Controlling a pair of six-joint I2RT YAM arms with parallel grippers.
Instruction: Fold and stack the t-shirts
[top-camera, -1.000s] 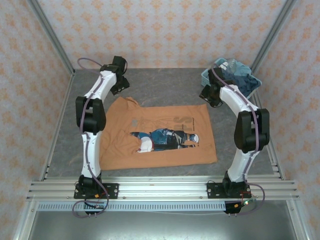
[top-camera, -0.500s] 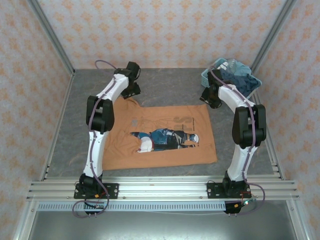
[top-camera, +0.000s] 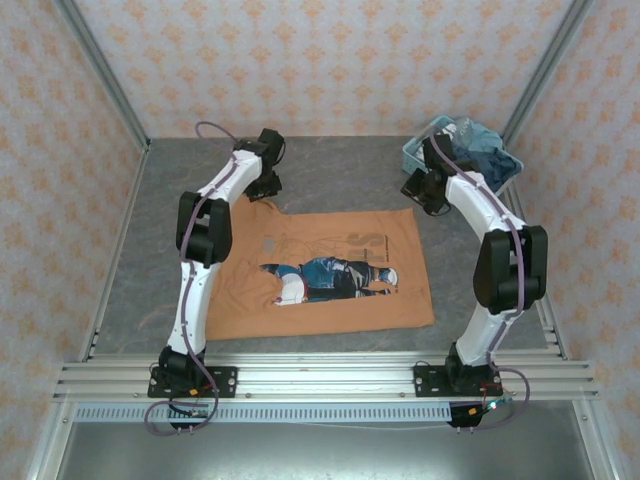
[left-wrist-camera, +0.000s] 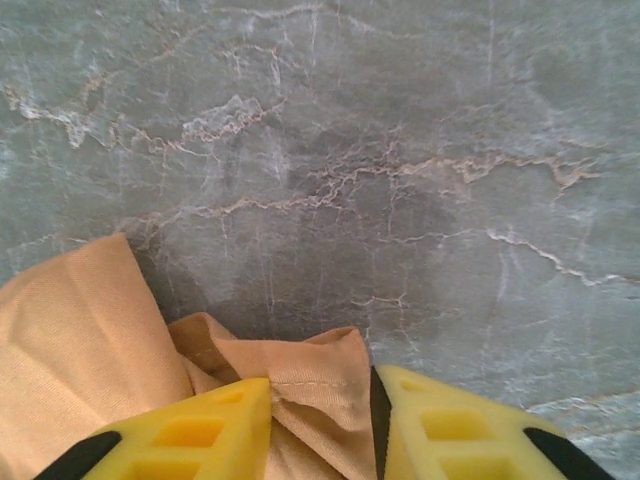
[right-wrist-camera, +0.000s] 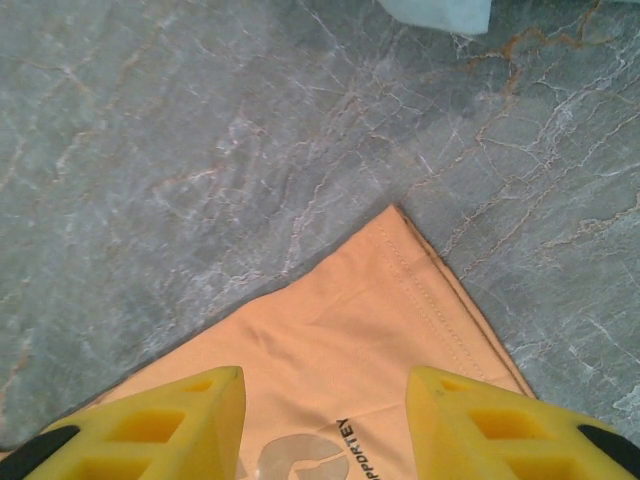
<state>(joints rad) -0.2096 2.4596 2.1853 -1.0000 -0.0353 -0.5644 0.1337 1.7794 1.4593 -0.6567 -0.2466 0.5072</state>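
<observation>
Grey marble table (top-camera: 340, 165). Orange tee (top-camera: 335, 305) lies flat, print up, mid-frame in the top view. At its upper-left corner the left gripper (left-wrist-camera: 320, 410) pinches bunched cloth. Over the upper-right corner the right gripper (right-wrist-camera: 325, 420) hangs with jaws apart, gripping nothing. A basket (top-camera: 412, 157) of more shirts sits upper right. Step looks like grabbing the far edge for the first fold. Next, right must clamp its corner, then both pull toward the frame bottom.
</observation>
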